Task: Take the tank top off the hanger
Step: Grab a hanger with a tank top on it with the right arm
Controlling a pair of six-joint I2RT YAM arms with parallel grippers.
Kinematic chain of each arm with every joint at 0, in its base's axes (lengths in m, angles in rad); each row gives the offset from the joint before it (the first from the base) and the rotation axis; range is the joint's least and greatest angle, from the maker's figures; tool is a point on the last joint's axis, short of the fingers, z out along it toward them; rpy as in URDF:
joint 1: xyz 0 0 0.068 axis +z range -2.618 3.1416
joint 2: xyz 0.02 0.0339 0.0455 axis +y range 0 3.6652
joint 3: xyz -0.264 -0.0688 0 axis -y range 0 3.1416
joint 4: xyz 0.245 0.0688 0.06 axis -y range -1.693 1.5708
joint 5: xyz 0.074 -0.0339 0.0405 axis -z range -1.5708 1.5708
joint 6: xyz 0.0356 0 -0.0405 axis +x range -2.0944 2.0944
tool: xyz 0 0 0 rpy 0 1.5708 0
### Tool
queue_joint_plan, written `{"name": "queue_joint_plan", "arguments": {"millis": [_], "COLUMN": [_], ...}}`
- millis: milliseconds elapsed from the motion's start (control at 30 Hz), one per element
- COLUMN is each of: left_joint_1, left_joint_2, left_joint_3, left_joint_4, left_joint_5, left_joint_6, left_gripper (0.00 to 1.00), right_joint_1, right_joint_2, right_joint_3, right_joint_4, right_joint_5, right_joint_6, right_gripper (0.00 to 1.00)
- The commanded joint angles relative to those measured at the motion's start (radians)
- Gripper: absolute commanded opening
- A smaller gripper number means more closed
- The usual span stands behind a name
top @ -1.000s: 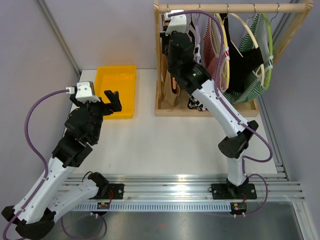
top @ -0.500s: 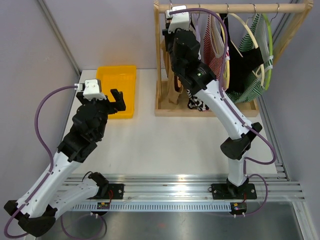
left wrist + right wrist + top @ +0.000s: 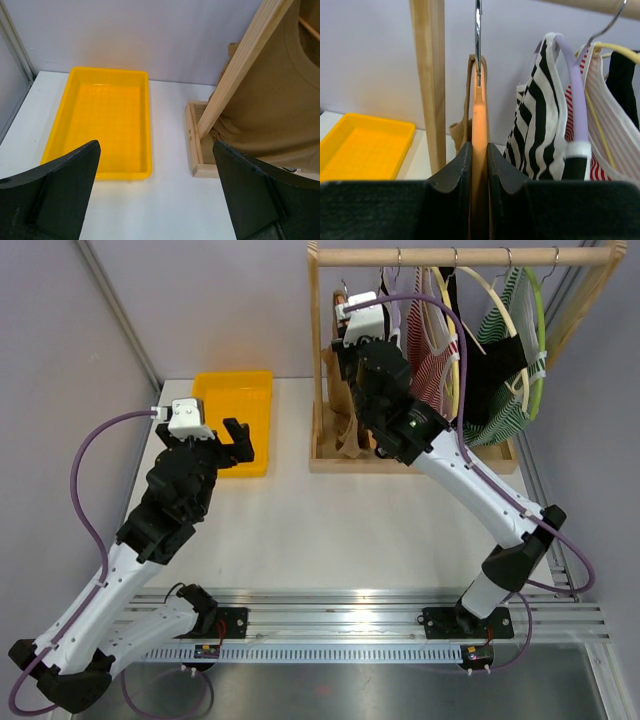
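The tan cotton tank top (image 3: pixel 461 131) hangs straight down on a peach plastic hanger (image 3: pixel 479 112), upper centre of the top view. The right fingers (image 3: pixel 454 175) pinch that hanger below its hook. The left fingers (image 3: pixel 65 175), spread wide, hover well apart over the white counter (image 3: pixel 165 210).

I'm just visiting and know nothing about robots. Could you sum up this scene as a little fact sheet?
Setting: white table, wooden clothes rack, yellow tray
Right fingers: shut on the peach hanger, below its metal hook
On that hanger: tan tank top, not yet removed
Left fingers: open, holding nothing, near the tray
Other clothes on rack: black-and-white striped top, red-striped top
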Motion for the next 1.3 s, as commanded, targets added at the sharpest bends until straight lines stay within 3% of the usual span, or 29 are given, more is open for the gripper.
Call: {"name": "queue_joint_plan", "arguments": {"millis": [0,533,733,967,1133,1267], "left_joint_1": [-0.003,-0.005,-0.005,-0.005,-0.005,-0.008], "left_joint_2": [0.013,0.05,0.044,0.018,-0.027,-0.071], "left_joint_3": [-0.016,-0.117,-0.125,-0.119,-0.117,-0.108], "left_joint_4": [0.054,0.167,0.183,0.168,0.149,0.122], "left_joint_5": [0.04,0.212,0.249,0.247,0.237,0.237], "left_joint_6": [-0.02,-0.06,-0.075,-0.08,-0.086,-0.097], "left_gripper": [0.99,0.99,0.99,0.99,0.99,0.99], "right_joint_1": [0.055,0.354,0.495,0.633,0.741,0.773], "right_joint_2": [-0.148,-0.508,-0.583,-0.525,-0.472,-0.445], "right_joint_3": [-0.121,-0.547,-0.546,-0.443,-0.413,-0.367], "right_joint_4": [0.187,0.21,0.18,0.229,0.453,0.503], "right_joint_5": [0.038,0.202,0.26,0.326,0.397,0.417], "right_joint_6": [-0.012,-0.07,-0.119,-0.276,-0.527,-0.617], "right_gripper": [0.0,0.0,0.0,0.0,0.0,0.0]}}
